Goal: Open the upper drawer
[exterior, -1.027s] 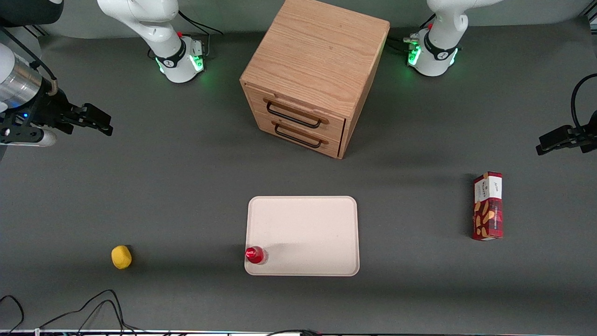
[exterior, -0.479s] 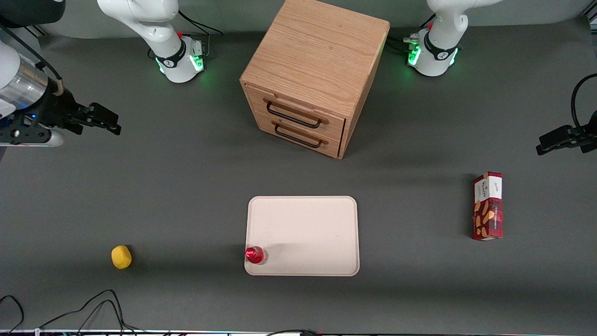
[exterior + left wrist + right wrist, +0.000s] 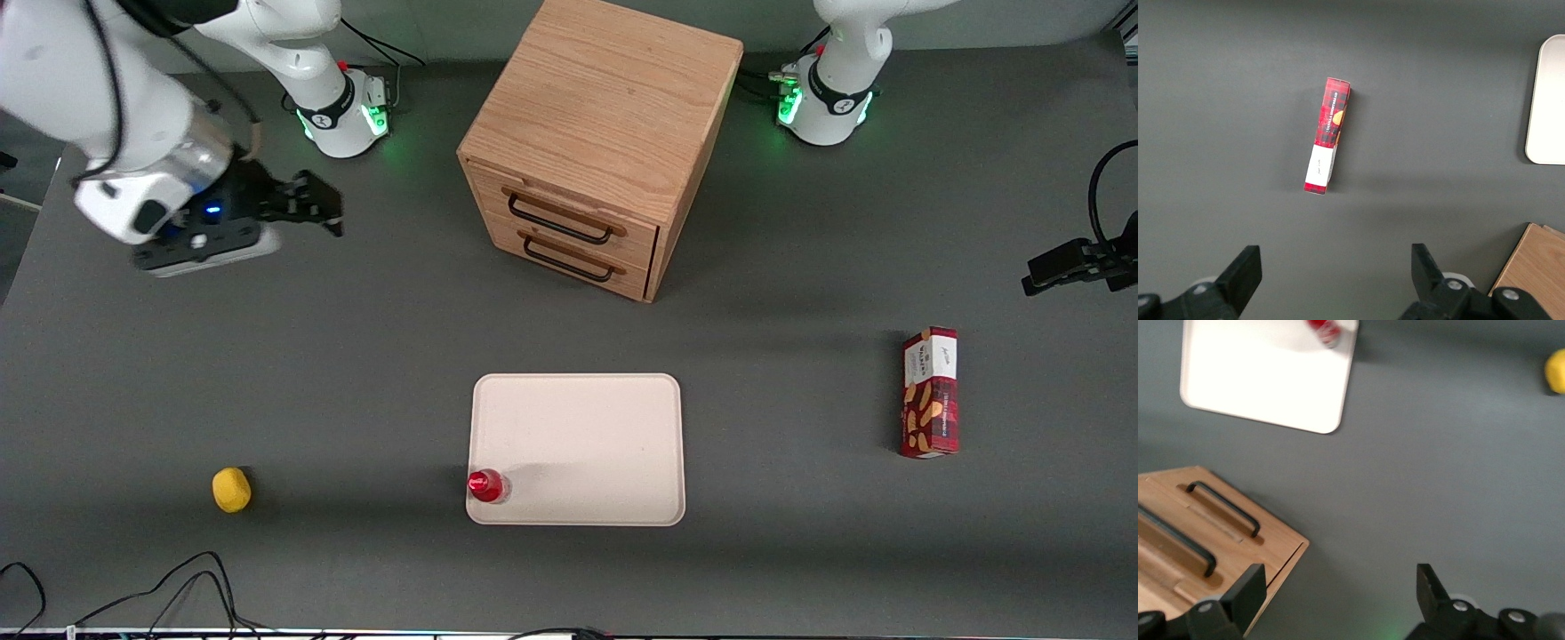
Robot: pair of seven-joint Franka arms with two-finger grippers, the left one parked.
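Hand hovers above the tabletop toward the working arm's end, level with the cabinet and well apart from it, touching nothing. Fingers spread wide in the right wrist view, nothing between them.

Upper drawer sits in the cabinet front just under the top panel, shut flush, black wire handle across its face. Lower drawer directly below it, also shut, same kind of handle. Right wrist view shows both fronts at an angle, upper drawer and lower drawer, with the hand off to the side of the cabinet corner, not in front of the handles.

White tray lies on the tabletop in front of the cabinet, nearer the front camera. Red bottle stands upright on the tray's near corner toward the working arm's end. Yellow lemon rests on the tabletop, about as near the camera as the bottle, farther toward the working arm's end. Red plaid box lies flat toward the parked arm's end, well apart from the tray. Black cables trail along the tabletop edge nearest the camera.
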